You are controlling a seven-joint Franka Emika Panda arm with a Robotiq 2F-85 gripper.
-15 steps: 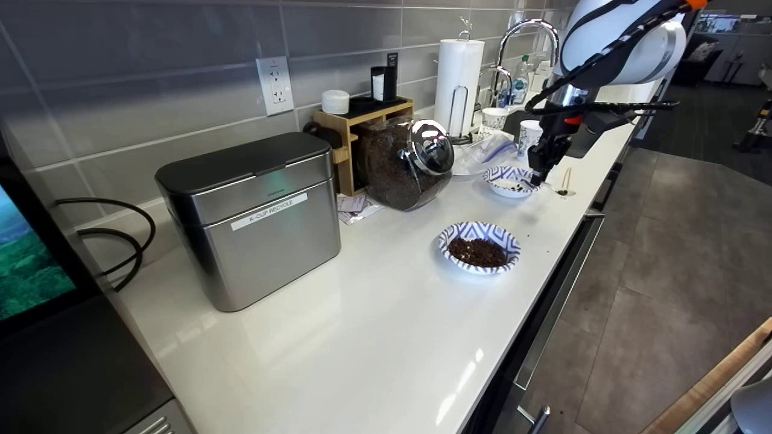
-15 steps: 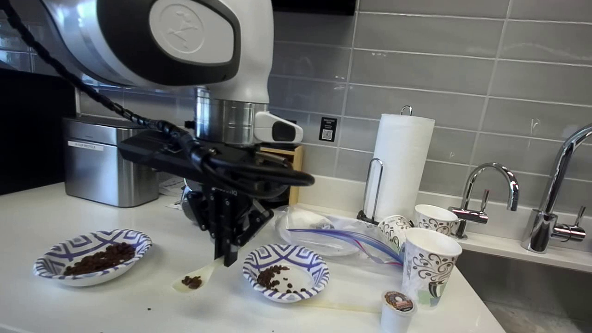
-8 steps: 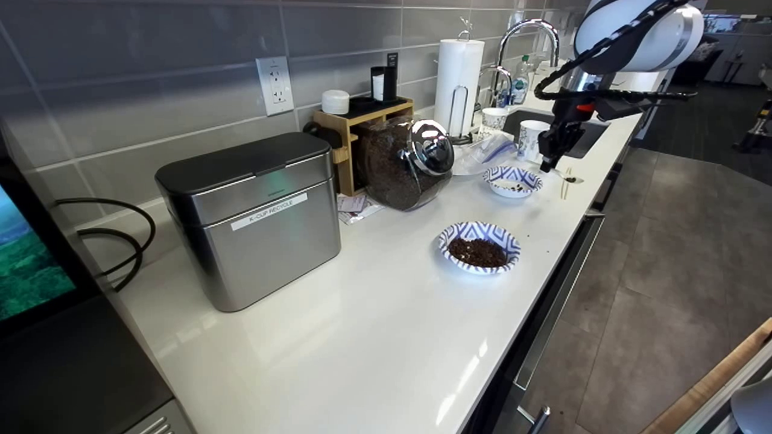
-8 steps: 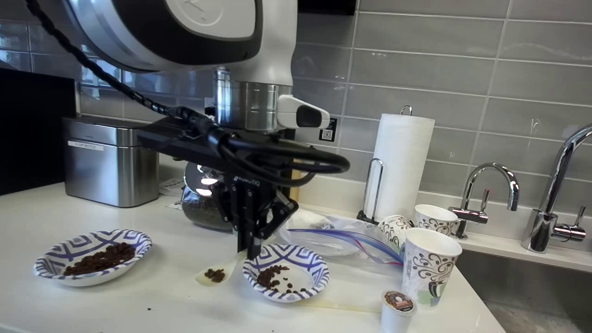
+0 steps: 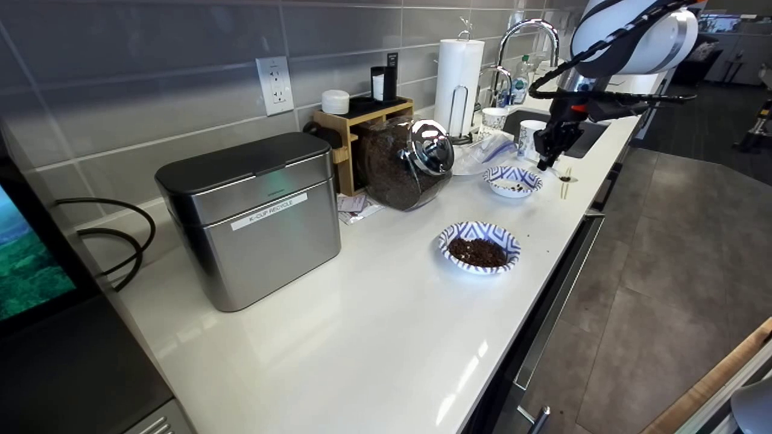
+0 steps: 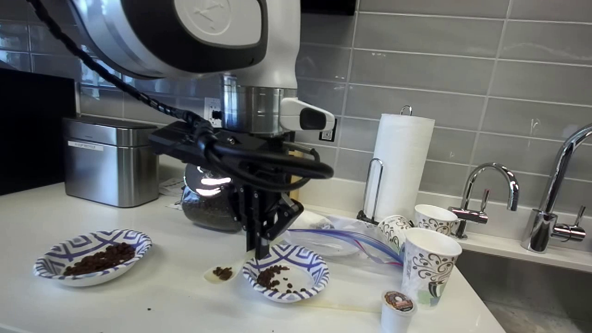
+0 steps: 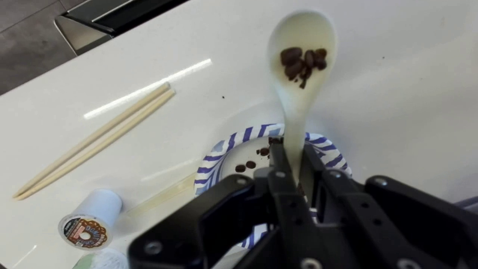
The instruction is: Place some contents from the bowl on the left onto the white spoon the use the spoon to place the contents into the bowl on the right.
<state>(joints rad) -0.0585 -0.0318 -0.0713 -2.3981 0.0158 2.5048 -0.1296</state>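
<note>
White and laden with dark beans [image 7: 293, 68], the spoon [image 7: 298, 101] had just moved nearer the right-hand bowl [image 6: 305, 259]; the load looked safely carried, with tipping yet to come. The gripper [image 7: 294, 151] pinched the spoon's handle close by that bowl's rim, while the head hung beside the bowl, not over it. Near the bowl, a coffee pod [image 7: 91, 218] bore the readable word "DONUT"; well apart from it, a steel bin [image 5: 271, 247] was labelled "K-CUP RECYCLE".
</note>
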